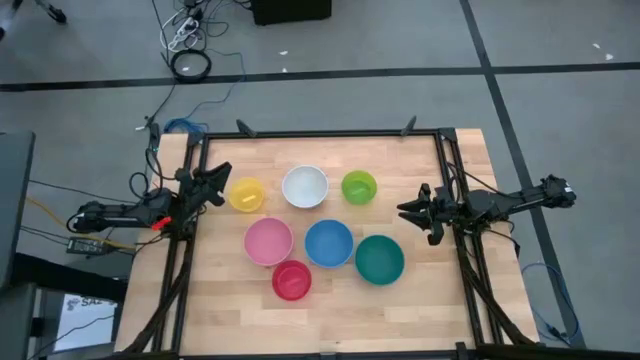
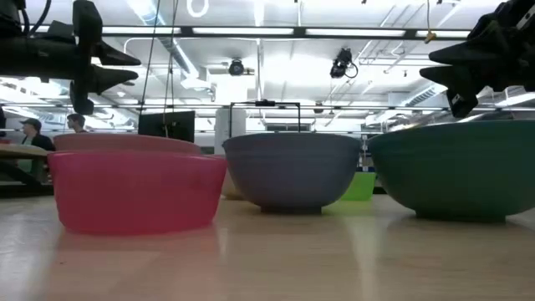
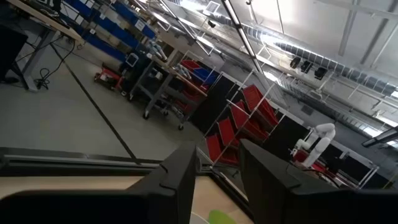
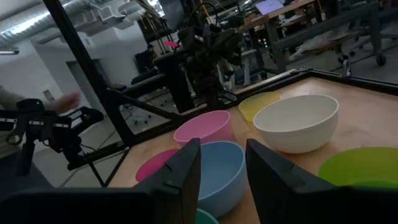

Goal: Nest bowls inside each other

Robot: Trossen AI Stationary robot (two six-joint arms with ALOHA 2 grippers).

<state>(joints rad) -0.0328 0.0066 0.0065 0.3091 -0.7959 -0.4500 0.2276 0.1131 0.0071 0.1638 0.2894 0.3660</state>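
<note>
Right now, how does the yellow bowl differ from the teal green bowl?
The yellow bowl is smaller than the teal green bowl. The yellow bowl sits in the far row near the left gripper; the teal green bowl sits in the nearer row toward the right gripper. The yellow bowl stands apart from its neighbours, while the teal green bowl sits right against the blue bowl. Both are upright, empty and un-nested.

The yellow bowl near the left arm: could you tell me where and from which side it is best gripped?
I would pinch the yellow bowl by its rim, on the side facing the left pincer, coming down from above. It sits upright and open, so one finger can go inside the wall, one outside. The white bowl stands apart on the far side.
</note>
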